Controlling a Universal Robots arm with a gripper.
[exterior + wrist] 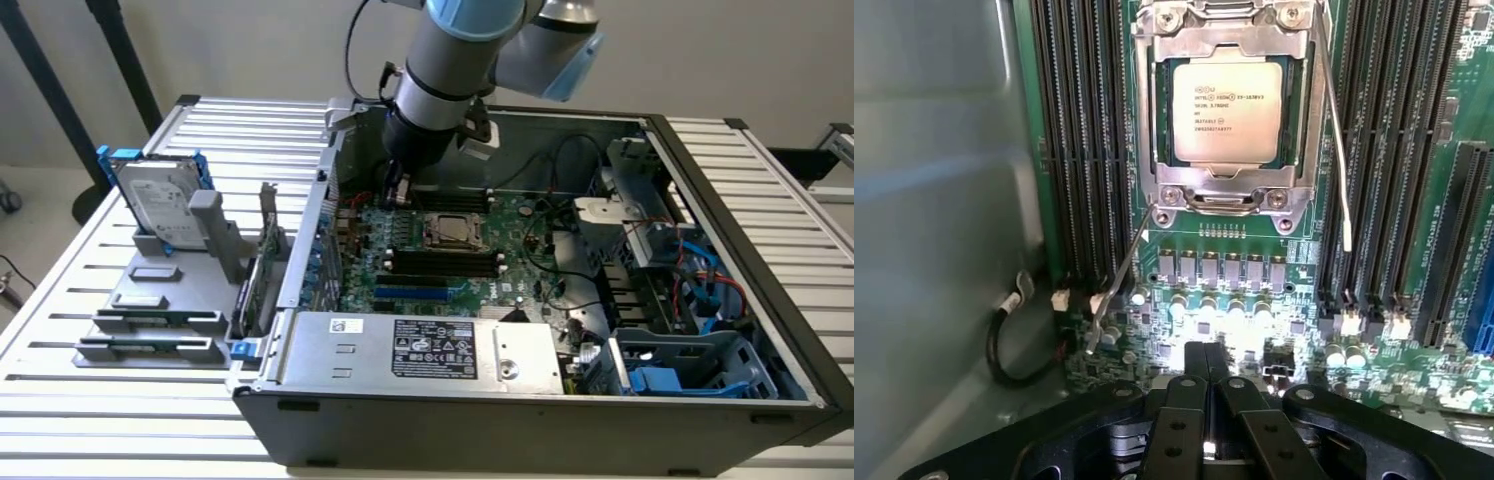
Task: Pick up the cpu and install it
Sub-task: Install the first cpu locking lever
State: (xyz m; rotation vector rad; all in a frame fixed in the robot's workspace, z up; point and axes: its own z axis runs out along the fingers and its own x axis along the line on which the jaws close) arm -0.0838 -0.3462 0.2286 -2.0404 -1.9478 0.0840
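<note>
Gripper (pixel 1206 352) is pinched fully shut with nothing in it, hanging low over the board just short of the socket, so it's not carrying anything right now.

Going big to small: the open pc case (pixel 534 425) lies on a slatted metal table (pixel 80 400), with the grey power supply (pixel 427 350) along its near wall and a hard drive (pixel 154 205) parked upright on a stand well off to the exterior view's left. Inside, the green motherboard (pixel 1254 300) fills the floor of the case, with dark ram slots (pixel 1079 150) on both sides of the socket.

The cpu (pixel 1226 110) sits flat in the socket, shiny lid up, and the metal load frame (pixel 1226 200) is folded down around its edges. So as far as I can judge, the pick and the drop-in are done.

What looks unfinished: the two thin wire levers (pixel 1119 285), one on each side of the socket, seem to stick out loose rather than tucked under their hooks. Can't say for sure from this angle, though.
</note>
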